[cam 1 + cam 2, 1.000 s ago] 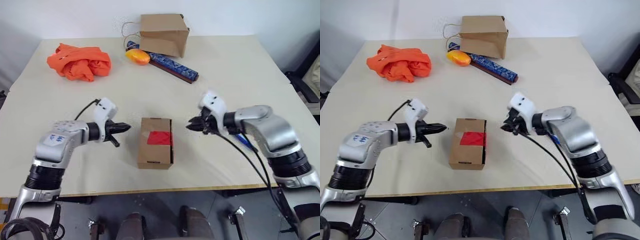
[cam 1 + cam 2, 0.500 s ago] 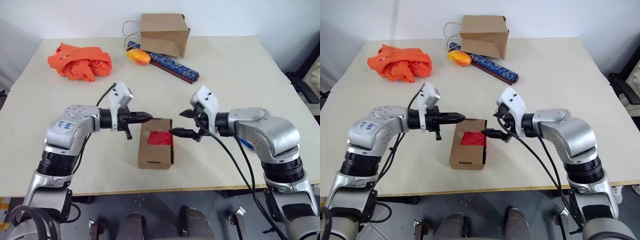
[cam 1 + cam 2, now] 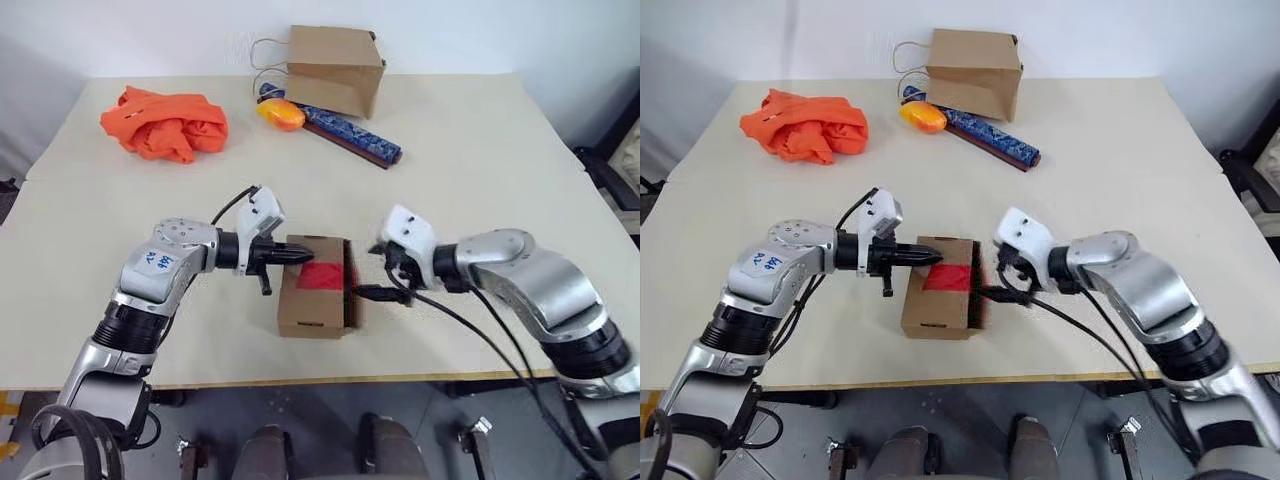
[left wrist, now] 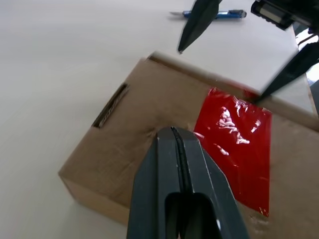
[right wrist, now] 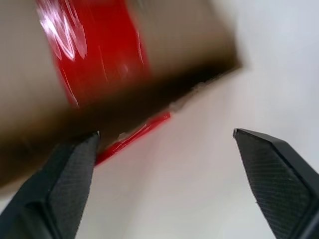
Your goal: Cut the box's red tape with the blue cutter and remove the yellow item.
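The small brown cardboard box (image 3: 316,287) sits near the front edge of the pale surface (image 3: 480,150), between the 2 arms, its wide strip of bright red tape (image 3: 322,275) facing up over the top seam and apparently cut. The left gripper (image 3: 308,250) has its 2 black fingers (image 4: 180,164) pressed shut on nothing, tip resting over the box's top just beside the tape, probably to pin the carton down. The right gripper (image 3: 378,275) hangs at the box's right side with fingers spread wide and empty, 1 tip above the edge and 1 low beside the wall (likely opening the box).

The slim blue pen-like cutter (image 4: 215,13) lies on the surface beyond the box, well apart from both grippers, so cutting seems to be over. The yellow item is presumably still inside.

Counted: 1 box, 1 tape strip, 1 cutter. At the far edge lie 1 brown paper bag (image 3: 335,68), 1 orange-yellow oval object (image 3: 279,114), 1 long blue patterned rod (image 3: 355,134) and 1 orange cloth bundle (image 3: 165,123).
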Robot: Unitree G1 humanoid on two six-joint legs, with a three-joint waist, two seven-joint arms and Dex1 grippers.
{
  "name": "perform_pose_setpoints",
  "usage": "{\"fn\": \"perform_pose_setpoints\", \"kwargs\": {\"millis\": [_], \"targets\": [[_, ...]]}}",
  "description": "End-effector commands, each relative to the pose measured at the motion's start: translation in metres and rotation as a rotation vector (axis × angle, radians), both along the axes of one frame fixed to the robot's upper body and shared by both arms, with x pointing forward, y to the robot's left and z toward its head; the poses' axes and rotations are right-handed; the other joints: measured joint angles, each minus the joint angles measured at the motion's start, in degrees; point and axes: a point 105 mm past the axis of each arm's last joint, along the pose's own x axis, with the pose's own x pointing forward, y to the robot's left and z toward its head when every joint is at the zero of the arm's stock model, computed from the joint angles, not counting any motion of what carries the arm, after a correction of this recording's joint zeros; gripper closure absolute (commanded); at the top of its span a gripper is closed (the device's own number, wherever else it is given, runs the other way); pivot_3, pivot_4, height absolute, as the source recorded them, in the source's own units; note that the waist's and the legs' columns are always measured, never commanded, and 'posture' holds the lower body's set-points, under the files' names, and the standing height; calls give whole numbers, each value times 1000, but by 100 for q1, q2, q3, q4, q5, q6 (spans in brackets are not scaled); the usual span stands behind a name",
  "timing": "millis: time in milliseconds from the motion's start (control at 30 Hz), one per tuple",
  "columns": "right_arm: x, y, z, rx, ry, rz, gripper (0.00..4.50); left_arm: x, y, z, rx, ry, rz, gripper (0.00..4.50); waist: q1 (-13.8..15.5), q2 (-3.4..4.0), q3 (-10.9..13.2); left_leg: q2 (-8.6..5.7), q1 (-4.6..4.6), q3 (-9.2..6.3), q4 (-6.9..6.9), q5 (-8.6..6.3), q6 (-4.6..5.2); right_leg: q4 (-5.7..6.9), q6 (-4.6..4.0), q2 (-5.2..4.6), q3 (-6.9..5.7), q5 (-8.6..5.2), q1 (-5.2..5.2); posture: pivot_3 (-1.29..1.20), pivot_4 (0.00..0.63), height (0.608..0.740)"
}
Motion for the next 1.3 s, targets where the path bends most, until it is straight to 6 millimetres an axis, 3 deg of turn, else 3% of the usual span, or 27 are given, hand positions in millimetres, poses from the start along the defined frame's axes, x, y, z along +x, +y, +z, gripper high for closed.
{"fn": "perform_pose_setpoints", "kwargs": {"millis": [33,233,433,567,700,1000,1300], "targets": [[-2,0,-6,-20,-1,25,29,-2,4,-6,26,-1,7,4500,-21,4,0,0,0,1,0,0,0,1,0,0,0,0,-1,0,150,740],[-3,-20,-14,-88,7,-4,29,-2,6,-7,21,-6,32,4500,-51,3,0,0,7,1,2,0,0,8,-1,0,1,1,1,0,150,740],[-4,-29,17,252,108,-202,29,-1,10,-6,16,-17,59,4500,54,2,0,0,4,-1,9,1,0,7,-3,0,0,2,3,0,150,740],[-9,-35,22,455,225,-307,29,-2,11,-6,16,-17,64,4500,70,2,0,1,5,-1,10,1,0,10,-5,0,0,3,3,0,150,740],[-13,-22,20,610,336,-336,29,-2,10,-6,16,-19,64,4500,56,3,0,1,8,-1,6,1,0,14,-5,1,1,3,2,0,150,740],[-10,15,-18,586,532,-365,29,2,3,-5,12,-26,55,4500,22,4,-3,1,14,0,6,2,-1,21,-5,1,2,3,3,0,150,740],[-8,49,-15,580,577,-287,29,-1,-1,-8,13,-20,48,4500,-155,2,-10,1,42,-1,-3,3,-4,57,-5,0,5,3,6,0,150,740]]}}
